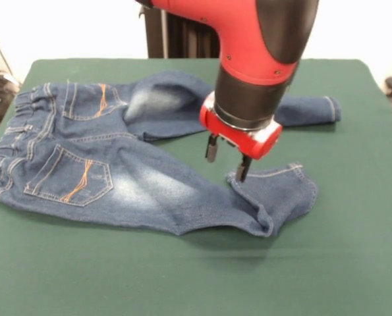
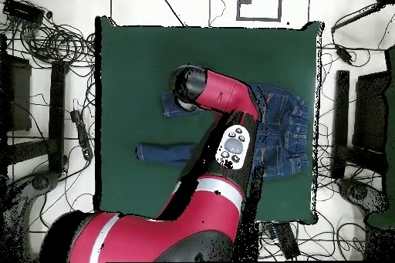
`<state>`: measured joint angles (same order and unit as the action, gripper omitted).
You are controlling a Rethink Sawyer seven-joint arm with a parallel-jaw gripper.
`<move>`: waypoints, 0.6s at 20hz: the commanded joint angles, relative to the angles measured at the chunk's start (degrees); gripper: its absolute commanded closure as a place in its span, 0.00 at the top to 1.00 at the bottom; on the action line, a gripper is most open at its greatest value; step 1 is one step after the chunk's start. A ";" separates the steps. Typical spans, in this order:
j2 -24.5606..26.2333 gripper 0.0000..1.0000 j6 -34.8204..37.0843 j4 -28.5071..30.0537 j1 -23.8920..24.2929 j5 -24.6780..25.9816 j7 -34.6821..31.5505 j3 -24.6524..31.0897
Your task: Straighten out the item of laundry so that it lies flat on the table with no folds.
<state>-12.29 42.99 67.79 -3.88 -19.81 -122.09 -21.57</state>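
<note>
The jeans [image 1: 110, 178] lay back side up across the left and middle of the front view, waistband at the left edge, orange stitching on both pockets, the nearer leg folded back on itself at its cuff, right of centre. No label or writing could be read on them. The gripper [image 1: 226, 160] hung just above that fold, its two fingers fully apart and holding nothing. The green table [image 1: 196, 276] spread wide around them.

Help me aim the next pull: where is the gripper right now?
In the front view the gripper hangs open right of centre, just above the folded-back cuff of the jeans leg nearer the camera.
</note>
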 commanded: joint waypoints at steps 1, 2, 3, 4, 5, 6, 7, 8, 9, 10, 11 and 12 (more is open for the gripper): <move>1.62 1.00 -9.05 12.20 0.46 -2.90 -15.69 5.72; 2.06 1.00 -10.95 13.05 0.95 -3.34 -15.91 6.42; 2.41 1.00 -11.12 13.36 1.46 -4.00 -15.92 7.00; 2.89 1.00 -11.75 13.91 2.89 -4.97 -14.94 8.63; 3.26 1.00 -11.90 14.01 3.44 -5.43 -14.46 9.22; 3.66 1.00 -12.56 14.24 3.88 -5.86 -14.28 9.73; 3.77 1.00 -13.45 14.59 4.13 -6.04 -14.04 10.11; 3.70 1.00 -14.04 15.21 3.96 -6.28 -14.35 10.17; 3.73 1.00 -14.60 15.48 3.74 -6.36 -14.59 10.04; 3.37 1.00 -15.82 16.46 3.24 -6.55 -15.06 10.17; 3.36 1.00 -15.92 16.64 2.81 -6.72 -15.55 9.91; 3.42 1.00 -17.09 17.26 2.09 -6.87 -16.22 9.75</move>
<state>-11.64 28.68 76.55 -0.28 -23.51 -122.11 -20.08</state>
